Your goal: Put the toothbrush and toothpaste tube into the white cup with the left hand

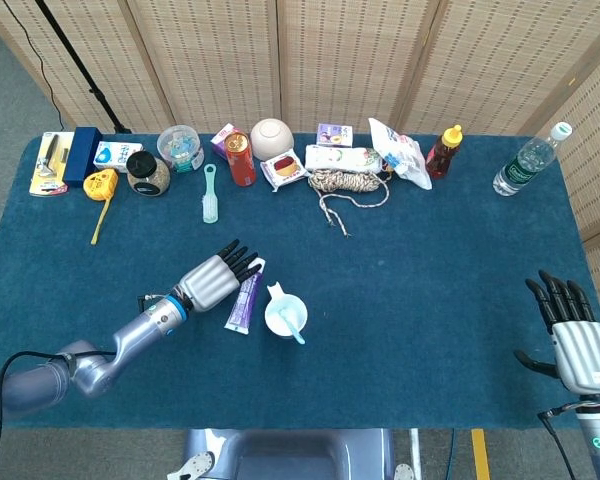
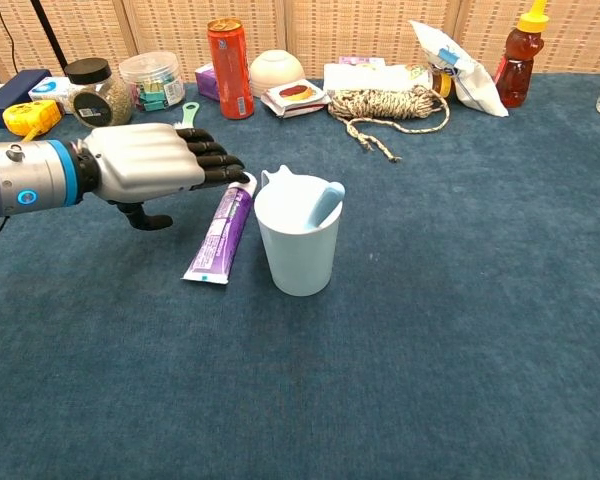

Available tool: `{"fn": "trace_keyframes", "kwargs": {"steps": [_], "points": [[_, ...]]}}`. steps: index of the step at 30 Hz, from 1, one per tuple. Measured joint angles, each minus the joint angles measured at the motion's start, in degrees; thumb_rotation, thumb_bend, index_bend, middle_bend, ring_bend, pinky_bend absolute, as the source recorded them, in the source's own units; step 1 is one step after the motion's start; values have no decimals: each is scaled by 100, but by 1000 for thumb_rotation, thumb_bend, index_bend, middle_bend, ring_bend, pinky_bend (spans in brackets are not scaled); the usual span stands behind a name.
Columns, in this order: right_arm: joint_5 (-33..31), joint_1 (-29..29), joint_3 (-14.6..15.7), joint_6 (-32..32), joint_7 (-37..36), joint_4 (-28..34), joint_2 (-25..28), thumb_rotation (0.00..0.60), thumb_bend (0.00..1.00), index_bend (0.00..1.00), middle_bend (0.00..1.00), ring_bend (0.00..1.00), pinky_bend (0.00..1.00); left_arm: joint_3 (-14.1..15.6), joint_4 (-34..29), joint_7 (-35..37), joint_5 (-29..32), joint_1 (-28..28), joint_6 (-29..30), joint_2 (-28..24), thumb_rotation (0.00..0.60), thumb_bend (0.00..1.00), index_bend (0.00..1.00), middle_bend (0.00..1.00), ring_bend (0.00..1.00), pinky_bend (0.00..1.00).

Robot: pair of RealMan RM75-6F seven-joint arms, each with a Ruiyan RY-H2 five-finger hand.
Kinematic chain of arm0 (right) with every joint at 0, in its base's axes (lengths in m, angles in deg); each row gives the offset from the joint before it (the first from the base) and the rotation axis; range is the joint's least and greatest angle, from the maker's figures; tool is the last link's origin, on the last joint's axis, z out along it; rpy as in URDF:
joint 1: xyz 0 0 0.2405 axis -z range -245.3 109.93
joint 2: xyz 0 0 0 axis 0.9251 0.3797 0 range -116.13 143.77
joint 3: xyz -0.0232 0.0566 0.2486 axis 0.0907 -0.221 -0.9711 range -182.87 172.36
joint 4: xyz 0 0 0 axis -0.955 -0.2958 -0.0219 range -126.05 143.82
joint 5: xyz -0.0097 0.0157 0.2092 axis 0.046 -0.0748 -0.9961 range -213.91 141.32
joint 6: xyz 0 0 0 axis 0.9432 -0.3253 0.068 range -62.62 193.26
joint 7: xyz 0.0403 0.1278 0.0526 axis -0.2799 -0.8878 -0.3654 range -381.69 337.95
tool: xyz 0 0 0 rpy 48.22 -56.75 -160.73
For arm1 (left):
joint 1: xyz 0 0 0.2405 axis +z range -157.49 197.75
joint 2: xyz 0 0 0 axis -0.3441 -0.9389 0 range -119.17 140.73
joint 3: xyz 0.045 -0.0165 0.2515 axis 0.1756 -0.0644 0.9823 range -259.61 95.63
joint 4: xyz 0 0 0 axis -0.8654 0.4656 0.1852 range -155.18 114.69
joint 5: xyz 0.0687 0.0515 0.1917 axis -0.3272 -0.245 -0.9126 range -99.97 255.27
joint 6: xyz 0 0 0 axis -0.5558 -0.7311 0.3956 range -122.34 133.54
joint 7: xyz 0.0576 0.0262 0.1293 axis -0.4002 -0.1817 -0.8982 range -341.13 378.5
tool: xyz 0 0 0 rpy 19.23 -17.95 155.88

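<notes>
The white cup (image 1: 285,317) (image 2: 299,242) stands upright on the blue table with the light blue toothbrush (image 1: 293,324) (image 2: 325,204) leaning inside it. The purple toothpaste tube (image 1: 242,300) (image 2: 220,229) lies flat just left of the cup. My left hand (image 1: 212,281) (image 2: 152,167) hovers open to the left of the tube, fingers stretched out with their tips at the tube's cap end, holding nothing. My right hand (image 1: 577,340) is open at the table's near right corner, seen only in the head view.
Along the far edge stand an orange can (image 2: 228,54), a jar (image 2: 89,92), a clear tub (image 2: 151,78), a bowl (image 2: 275,68), a rope coil (image 2: 392,105), a snack bag (image 2: 452,62), a honey bottle (image 2: 515,63). A green brush (image 1: 210,195) lies behind my left hand.
</notes>
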Motion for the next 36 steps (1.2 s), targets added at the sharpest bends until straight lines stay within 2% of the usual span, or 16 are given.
{"fn": "trace_keyframes", "kwargs": {"steps": [11, 16, 21, 29, 36], "points": [[45, 1, 18, 14, -11, 30, 13, 600, 0, 57, 0, 0, 0, 261, -326, -92, -49, 214, 179, -623, 600, 358, 10, 0, 0, 51], [56, -4, 18, 14, -42, 29, 20, 600, 0, 57, 0, 0, 0, 236, -383, 260, -220, 264, 515, -689, 600, 359, 0, 0, 0, 51], [70, -7, 27, 9, -27, 34, 18, 600, 0, 57, 0, 0, 0, 159, -175, 699, -497, 230, 795, -490, 600, 359, 0, 0, 0, 51], [0, 7, -1, 11, -101, 7, 36, 600, 0, 57, 0, 0, 0, 245, 294, 644, -707, 82, 628, 118, 600, 358, 0, 0, 0, 51], [50, -6, 18, 3, -117, 8, 33, 600, 0, 57, 0, 0, 0, 201, 410, 494, -602, 19, 460, 348, 600, 358, 0, 0, 0, 51]]}}
